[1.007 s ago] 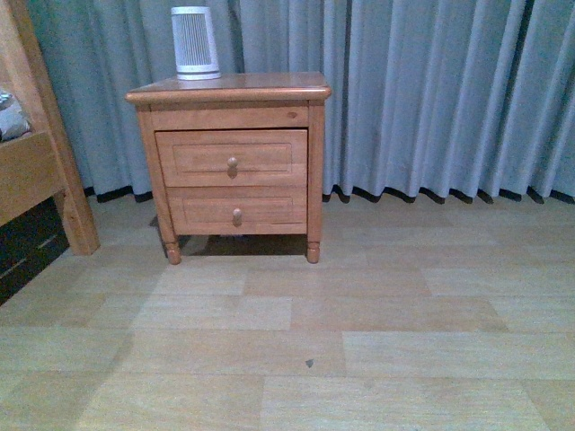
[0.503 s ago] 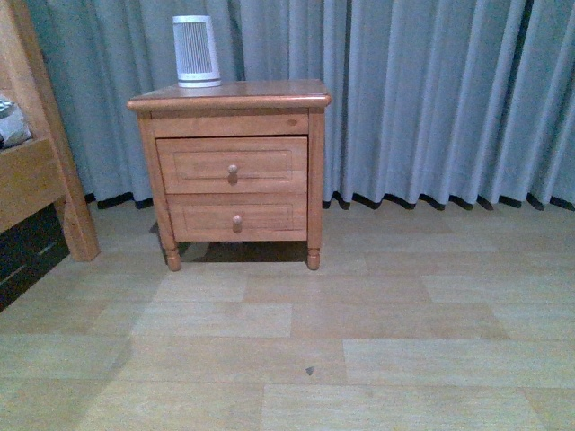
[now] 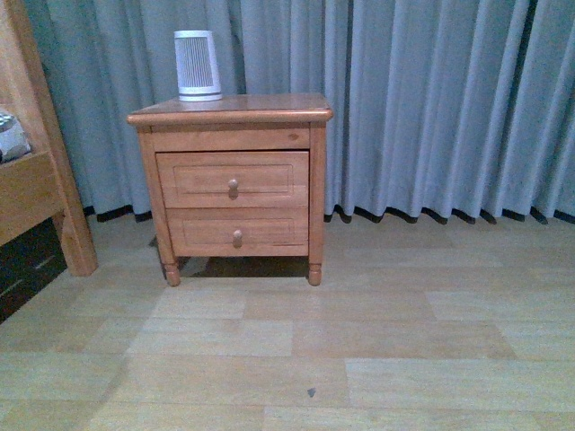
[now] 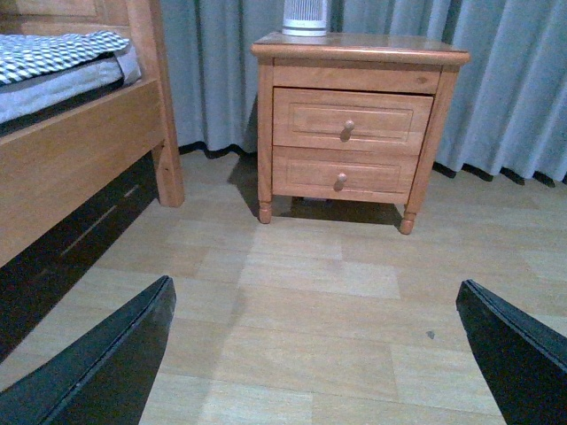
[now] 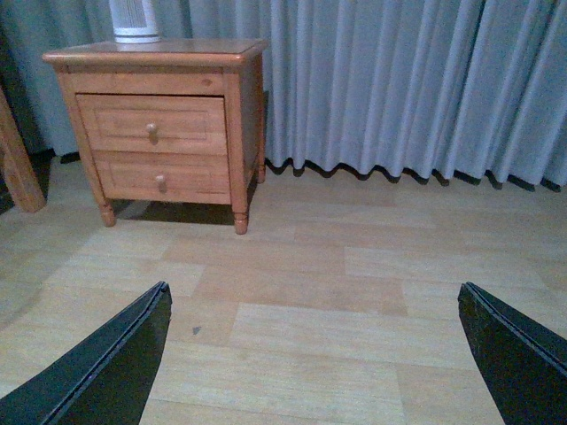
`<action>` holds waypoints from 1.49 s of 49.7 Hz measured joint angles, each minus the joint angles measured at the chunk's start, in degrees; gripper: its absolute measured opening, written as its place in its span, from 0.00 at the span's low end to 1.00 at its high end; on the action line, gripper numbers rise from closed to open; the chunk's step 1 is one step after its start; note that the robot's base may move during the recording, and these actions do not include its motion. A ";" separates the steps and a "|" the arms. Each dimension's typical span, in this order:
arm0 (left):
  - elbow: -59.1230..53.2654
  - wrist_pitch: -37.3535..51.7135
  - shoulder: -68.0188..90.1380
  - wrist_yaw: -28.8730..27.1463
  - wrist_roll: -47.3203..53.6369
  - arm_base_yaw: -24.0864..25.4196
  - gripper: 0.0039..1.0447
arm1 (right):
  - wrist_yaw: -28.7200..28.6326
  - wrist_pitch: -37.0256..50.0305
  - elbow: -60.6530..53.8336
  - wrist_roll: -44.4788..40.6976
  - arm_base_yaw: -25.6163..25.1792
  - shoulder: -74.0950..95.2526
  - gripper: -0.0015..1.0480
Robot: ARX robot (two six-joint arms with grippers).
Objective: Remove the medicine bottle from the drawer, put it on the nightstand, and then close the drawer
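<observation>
Nightstand: the nightstand (image 3: 229,112) stands on the wooden floor (image 3: 359,341) with its back to the grey curtain (image 3: 431,108).
Drawer: the drawer (image 3: 269,180) is the upper and taller of the two. Its panel front sits flush in the cabinet frame, fully shut. A round knob (image 3: 233,184) sits at the centre of the panel.
Lower drawer: the lower drawer (image 3: 269,232) lies directly beneath the drawer, is also shut, and carries its own knob.
Medicine bottle: the medicine bottle is not visible in any view; both drawer fronts are shut and the interiors are hidden.
Surface: the nightstand top carries a white ribbed cylinder (image 3: 197,65), upright, toward the rear left in the front view.
Bed frame: the bed frame (image 3: 36,180) stands left of the nightstand, apart from it.
Left hand: the left hand (image 4: 314,283) has its two dark fingers (image 4: 106,372) spread wide with nothing between them. It is above the floor, facing the nightstand and well apart from it.
Right hand: the right hand (image 5: 313,287) has its fingers (image 5: 523,354) spread wide and grips nothing. It is above the floor, well apart from the nightstand.
</observation>
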 joint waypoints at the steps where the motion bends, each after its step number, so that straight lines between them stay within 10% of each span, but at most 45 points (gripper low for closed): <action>1: 0.00 0.00 0.00 0.00 0.00 0.02 0.94 | 0.00 0.00 0.00 0.02 0.00 0.00 0.93; 68: 0.00 -0.04 0.00 0.00 0.00 0.00 0.94 | 0.00 0.00 0.00 0.02 0.00 0.00 0.93; 74: 6.43 -6.80 12.92 12.90 -4.37 2.56 0.94 | -0.07 0.00 0.00 0.00 0.00 0.00 0.93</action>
